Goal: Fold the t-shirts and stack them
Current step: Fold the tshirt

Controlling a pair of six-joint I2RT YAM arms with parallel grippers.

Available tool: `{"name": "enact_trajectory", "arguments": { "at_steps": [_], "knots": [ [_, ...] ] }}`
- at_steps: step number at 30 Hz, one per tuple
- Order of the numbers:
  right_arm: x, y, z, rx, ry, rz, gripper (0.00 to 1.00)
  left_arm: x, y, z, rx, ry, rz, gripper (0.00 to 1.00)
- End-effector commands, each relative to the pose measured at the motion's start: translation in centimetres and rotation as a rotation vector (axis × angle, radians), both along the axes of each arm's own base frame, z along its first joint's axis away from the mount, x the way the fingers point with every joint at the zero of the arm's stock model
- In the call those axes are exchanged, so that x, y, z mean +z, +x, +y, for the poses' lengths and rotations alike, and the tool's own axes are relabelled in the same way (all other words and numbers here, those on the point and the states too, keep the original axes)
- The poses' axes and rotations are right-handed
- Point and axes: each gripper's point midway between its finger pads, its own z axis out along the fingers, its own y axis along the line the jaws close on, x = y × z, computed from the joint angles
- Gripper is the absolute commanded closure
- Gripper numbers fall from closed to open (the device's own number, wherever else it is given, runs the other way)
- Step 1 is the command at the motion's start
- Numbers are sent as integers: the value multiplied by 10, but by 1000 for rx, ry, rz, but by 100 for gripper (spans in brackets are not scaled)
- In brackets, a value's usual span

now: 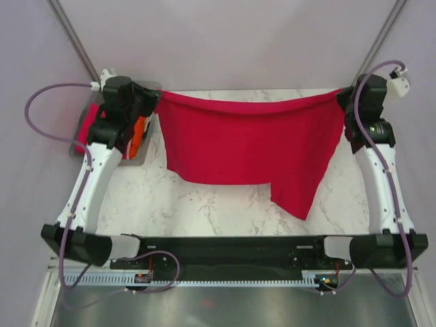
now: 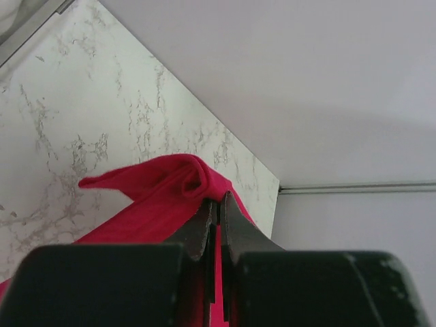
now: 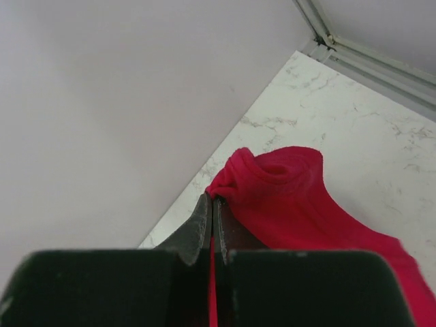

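A crimson red t-shirt (image 1: pixel 248 139) hangs stretched between my two grippers above the marble table, its top edge sagging a little and one corner drooping low at the right. My left gripper (image 1: pixel 155 97) is shut on the shirt's left corner; the left wrist view shows the red cloth (image 2: pixel 163 187) bunched at the closed gripper (image 2: pixel 216 199). My right gripper (image 1: pixel 343 97) is shut on the right corner; the right wrist view shows the cloth (image 3: pixel 286 184) pinched at the gripper (image 3: pixel 212 199). Other shirts, orange (image 1: pixel 140 133) and pink (image 1: pixel 86 129), lie in the bin, mostly hidden by my left arm.
A clear grey plastic bin (image 1: pixel 76 146) stands at the far left of the marble table (image 1: pixel 204 204), under my left arm. The table's back edge meets the pale wall (image 1: pixel 231 41). Metal frame posts rise at both back corners.
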Motion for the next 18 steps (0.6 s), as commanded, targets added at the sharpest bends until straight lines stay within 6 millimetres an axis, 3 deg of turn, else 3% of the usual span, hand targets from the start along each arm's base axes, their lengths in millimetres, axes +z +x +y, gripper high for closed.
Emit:
{"name": "enact_trajectory", "arguments": {
  "at_steps": [1,2,3,5,8,11,14,15,16,17,18],
  "knots": [
    [46,34,0,43,-17,-73,100,8,45,1,-33,38,3,98],
    [51,45,10,114,-4,-83,100,33,55,8,-40,20,-37,98],
    [64,58,9,133,-2,-106,100,40,60,1,-98,0,-43,98],
    [75,69,10,179,18,-132,100,53,83,6,-106,-18,-53,98],
    [90,86,9,214,34,-167,100,69,99,8,-119,-25,-90,98],
    [84,100,10,240,53,-163,100,62,111,9,-117,-21,-78,98],
    [49,110,12,254,76,-123,100,27,120,7,-130,-11,-8,98],
    [17,111,14,263,96,-68,100,18,123,5,-139,-14,-1,98],
    [0,112,14,262,108,-47,100,-15,126,3,-148,-14,55,98],
    [-4,111,13,262,116,-67,100,-30,126,0,-163,-17,72,98],
    [-45,109,14,265,143,0,100,-27,127,-3,-178,-25,26,98]
  ]
}}
